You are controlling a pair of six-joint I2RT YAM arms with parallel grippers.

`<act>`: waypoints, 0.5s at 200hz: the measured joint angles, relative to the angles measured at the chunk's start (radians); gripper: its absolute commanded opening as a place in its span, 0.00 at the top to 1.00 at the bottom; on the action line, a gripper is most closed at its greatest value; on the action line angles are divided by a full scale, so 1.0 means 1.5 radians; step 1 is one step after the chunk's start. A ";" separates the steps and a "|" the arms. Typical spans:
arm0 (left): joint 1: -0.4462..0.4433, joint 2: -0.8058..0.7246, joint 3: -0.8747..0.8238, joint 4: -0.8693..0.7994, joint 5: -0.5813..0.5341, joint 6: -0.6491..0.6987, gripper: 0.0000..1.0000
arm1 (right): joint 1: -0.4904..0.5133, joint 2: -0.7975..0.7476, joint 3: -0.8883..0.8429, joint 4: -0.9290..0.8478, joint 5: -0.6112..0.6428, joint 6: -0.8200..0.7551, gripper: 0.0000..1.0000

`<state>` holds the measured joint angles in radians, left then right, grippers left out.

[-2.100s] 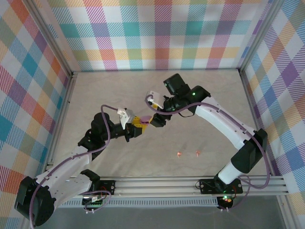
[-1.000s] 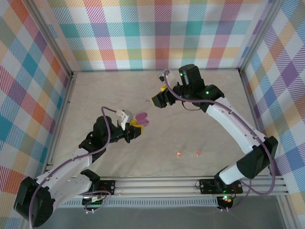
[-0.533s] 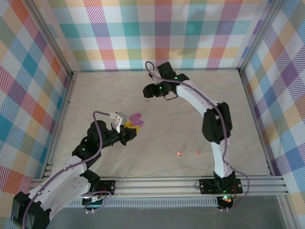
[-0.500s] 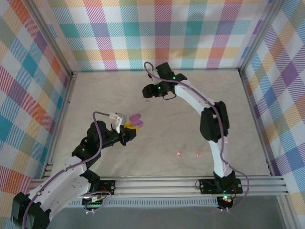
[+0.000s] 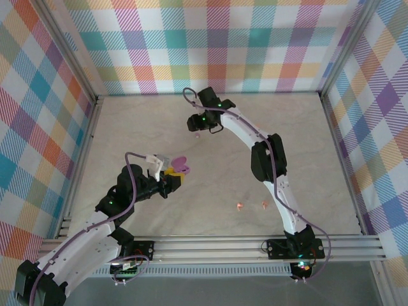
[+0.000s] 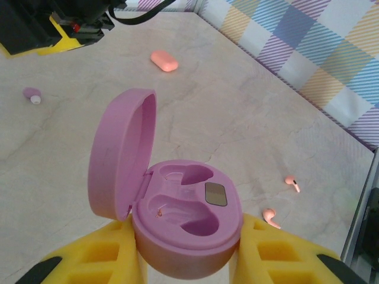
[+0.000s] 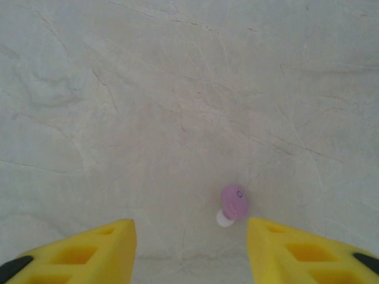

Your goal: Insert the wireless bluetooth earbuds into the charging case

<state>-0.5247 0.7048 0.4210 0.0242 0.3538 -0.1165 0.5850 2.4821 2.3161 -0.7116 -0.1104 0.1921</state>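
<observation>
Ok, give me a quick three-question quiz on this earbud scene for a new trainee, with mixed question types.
1. True or false: the purple case held by the left gripper has its lid shut.
2. In the right wrist view, what lies on the table under the open right gripper? A a lilac earbud; B a screw; C a battery.
3. Fill in: the top view shows ___ salmon earbuds lying on the table.
Key: 1 false, the lid stands open; 2 A; 3 two.
</observation>
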 measured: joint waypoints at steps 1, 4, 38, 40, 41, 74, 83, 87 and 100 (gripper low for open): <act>0.000 0.000 0.000 0.000 0.000 0.000 0.80 | 0.000 0.001 0.001 0.000 0.000 -0.001 0.54; 0.000 0.000 0.000 0.000 0.000 0.000 0.80 | 0.000 0.006 0.004 0.000 0.001 -0.002 0.55; 0.000 0.000 0.000 -0.001 0.000 0.000 0.80 | 0.000 0.054 0.035 -0.002 0.002 -0.011 0.56; 0.000 0.000 0.000 -0.001 0.000 0.000 0.80 | 0.000 0.056 0.036 -0.002 0.002 -0.011 0.56; 0.000 0.000 0.000 -0.002 0.000 0.000 0.80 | 0.000 0.057 0.036 -0.002 0.002 -0.011 0.56; 0.000 0.000 0.000 -0.004 0.000 0.001 0.80 | 0.000 0.076 0.037 -0.009 0.006 -0.014 0.56; 0.000 0.000 0.000 -0.005 0.000 0.001 0.80 | 0.000 0.078 0.037 -0.009 0.008 -0.014 0.56; 0.000 0.000 0.000 -0.006 0.000 0.001 0.80 | 0.000 0.079 0.037 -0.009 0.010 -0.014 0.56; 0.000 0.000 0.000 -0.011 0.001 0.001 0.80 | 0.000 0.081 0.037 -0.009 0.012 -0.014 0.56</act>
<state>-0.5247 0.7048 0.4213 0.0082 0.3546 -0.1154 0.5850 2.6038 2.3718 -0.7246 -0.0921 0.1711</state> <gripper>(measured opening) 0.319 0.441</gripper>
